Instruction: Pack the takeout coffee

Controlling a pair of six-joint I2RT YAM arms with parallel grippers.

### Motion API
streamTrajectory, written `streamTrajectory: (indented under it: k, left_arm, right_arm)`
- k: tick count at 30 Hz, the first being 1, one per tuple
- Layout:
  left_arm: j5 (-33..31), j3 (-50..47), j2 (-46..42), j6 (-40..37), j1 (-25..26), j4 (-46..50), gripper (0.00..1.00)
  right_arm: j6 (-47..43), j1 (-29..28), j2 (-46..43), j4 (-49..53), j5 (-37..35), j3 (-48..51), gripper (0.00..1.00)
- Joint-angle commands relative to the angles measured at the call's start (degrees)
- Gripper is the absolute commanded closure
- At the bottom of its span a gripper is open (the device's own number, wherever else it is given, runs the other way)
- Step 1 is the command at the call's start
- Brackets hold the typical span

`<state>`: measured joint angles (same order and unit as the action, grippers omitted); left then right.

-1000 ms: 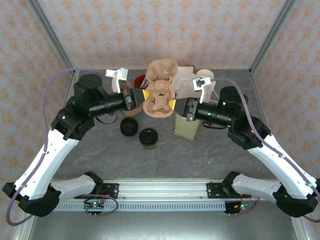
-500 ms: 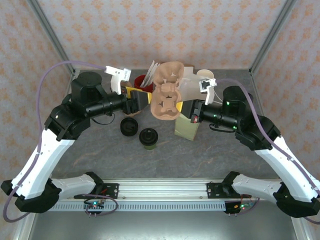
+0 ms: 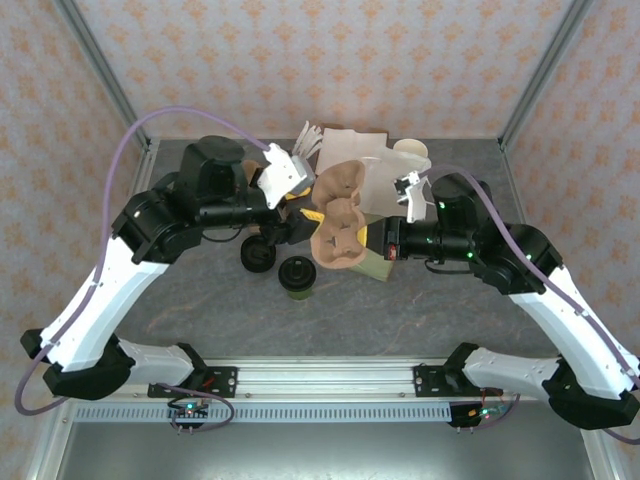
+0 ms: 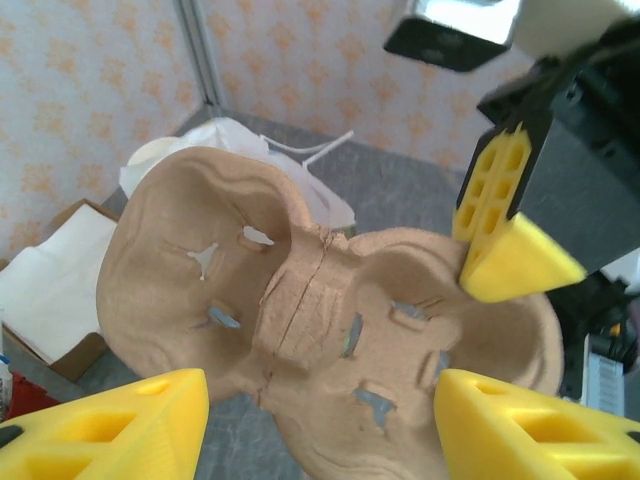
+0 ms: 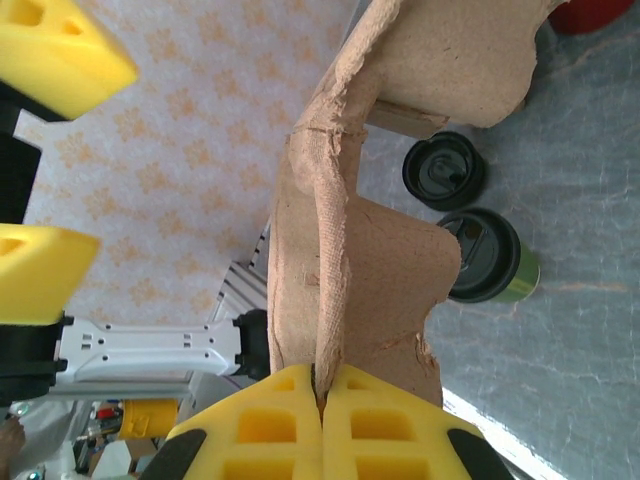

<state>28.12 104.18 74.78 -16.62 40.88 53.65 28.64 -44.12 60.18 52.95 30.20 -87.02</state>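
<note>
**A:** Takeout coffee (image 3: 297, 277) is standing lidded on the counter (image 3: 400, 310), just below and to the near side of the left pincer (image 3: 300, 215). It's not packed yet.

**B:** And look at the right pincer (image 5: 320, 388): clenched hard on one edge of the pulp cup carrier (image 5: 340, 260), which hangs on its side, clear of the counter.

**A:** The left pincer is released, fingers (image 4: 110, 420) spread wide. The carrier is right in front of them, but I'd say they have no grip on it.

**B:** So the whole carrier hangs off one thin pinch. That's the worry for me. The pulp looks ragged next to the right pincer's pads, and a twist could tear it or let it swivel.

**A:** And if it drops, the coffee is below and to one side of that pincer. It could get knocked over, with the black lids (image 3: 258, 254) just beside it.

**B:** The wrists are close together too. If the left pincer closes off-centre, it could crumple the pulp or clip the other pincer's fingers.
</note>
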Motion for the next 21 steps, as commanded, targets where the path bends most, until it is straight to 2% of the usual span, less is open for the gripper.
streamTrajectory:
  k: [1, 8, 16, 21]
  left_arm:
    - [1.96, 2.26, 2.34, -9.16, 0.24, 4.82, 0.38]
    - [5.48, 2.96, 5.96, -11.88, 0.20, 6.32, 0.44]
    - [6.64, 2.41, 8.04, -12.29, 0.20, 5.96, 0.45]
    - [7.21, 2.60, 8.93, -12.55, 0.18, 5.77, 0.50]
  right_arm:
    - [-0.23, -0.09, -0.18, 1.37, 2.85, -0.62, 1.00]
    - [-0.92, -0.09, 0.77, 1.28, 5.44, 0.69, 1.00]
    - [-1.58, -0.08, 0.99, 1.10, 6.01, 1.05, 1.00]
    - [-1.64, -0.09, 0.86, 1.24, 6.10, 1.22, 1.00]
